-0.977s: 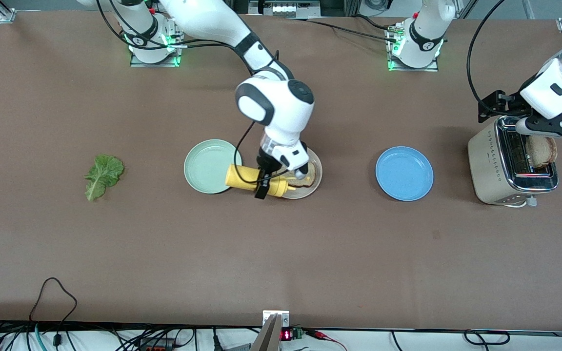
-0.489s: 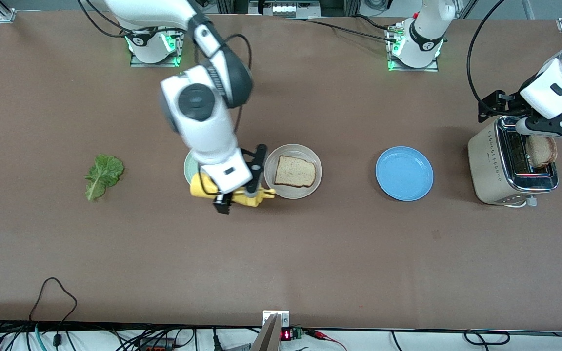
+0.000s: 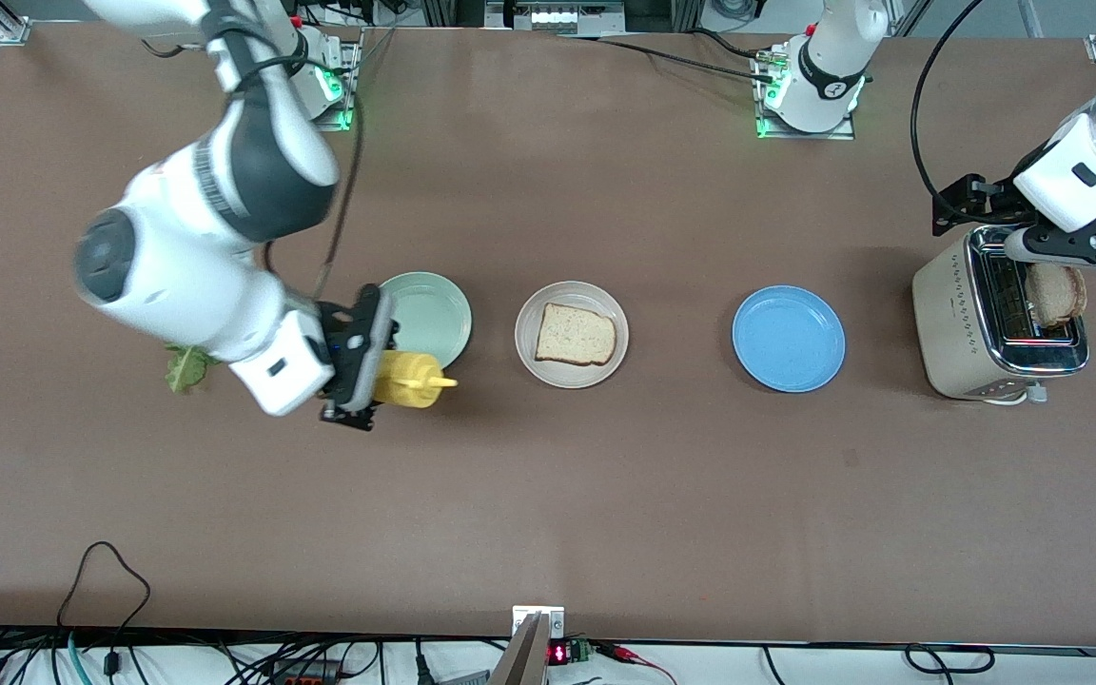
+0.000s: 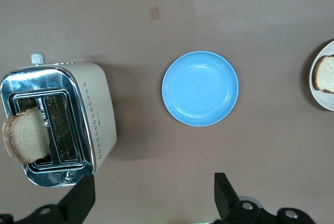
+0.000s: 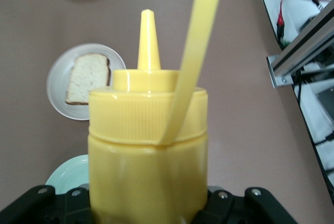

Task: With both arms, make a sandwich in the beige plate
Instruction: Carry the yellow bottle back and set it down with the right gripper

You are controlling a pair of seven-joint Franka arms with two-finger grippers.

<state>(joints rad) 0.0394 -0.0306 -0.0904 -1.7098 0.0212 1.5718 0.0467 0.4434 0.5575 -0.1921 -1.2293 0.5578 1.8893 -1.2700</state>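
The beige plate sits mid-table with one bread slice lying flat on it; both also show in the right wrist view, the plate and the slice. My right gripper is shut on a yellow squeeze bottle, held on its side over the table by the mint-green plate, nozzle toward the beige plate. A second bread slice stands in the toaster. My left gripper hangs open over the toaster, nothing between its fingers. The lettuce leaf is mostly hidden under the right arm.
A blue plate lies between the beige plate and the toaster, toward the left arm's end. The bottle fills the lower middle of the right wrist view. Cables run along the table edge nearest the front camera.
The right arm swung the yellow bottle away from over the beige plate toward its own end of the table, uncovering the bread slice and covering most of the lettuce. The left arm stayed still.
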